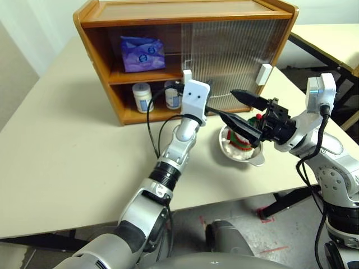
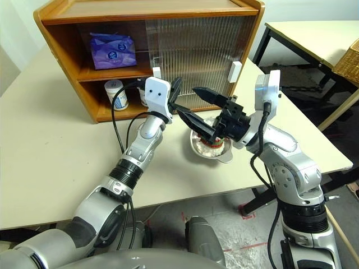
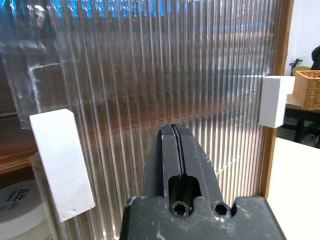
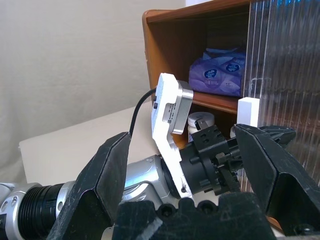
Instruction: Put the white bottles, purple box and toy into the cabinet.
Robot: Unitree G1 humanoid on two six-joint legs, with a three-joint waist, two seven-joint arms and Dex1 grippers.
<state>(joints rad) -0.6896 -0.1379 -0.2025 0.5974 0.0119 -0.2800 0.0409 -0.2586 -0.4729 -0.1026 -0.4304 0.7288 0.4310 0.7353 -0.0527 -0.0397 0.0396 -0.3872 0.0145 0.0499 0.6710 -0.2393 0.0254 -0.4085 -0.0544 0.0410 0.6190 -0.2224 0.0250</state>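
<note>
The cabinet (image 1: 101,84) stands at the back of the table, its left half open. The purple box (image 1: 142,53) lies on its upper shelf, and two white bottles (image 1: 142,96) (image 1: 173,94) stand on the lower shelf. My left gripper (image 3: 172,131) is shut and empty, held close to the ribbed sliding door (image 3: 200,75) between its white block handles (image 3: 60,165) (image 3: 275,100). My right gripper (image 1: 224,103) is open with nothing in it, just above a steel bowl (image 1: 255,159). The toy (image 1: 241,143) lies in that bowl, partly hidden by the fingers.
Both ribbed doors cover the cabinet's right half. A second table (image 1: 331,39) stands to the right across a gap, with a wicker basket (image 2: 348,61) on it. The table's front edge (image 1: 84,221) runs beneath my arms.
</note>
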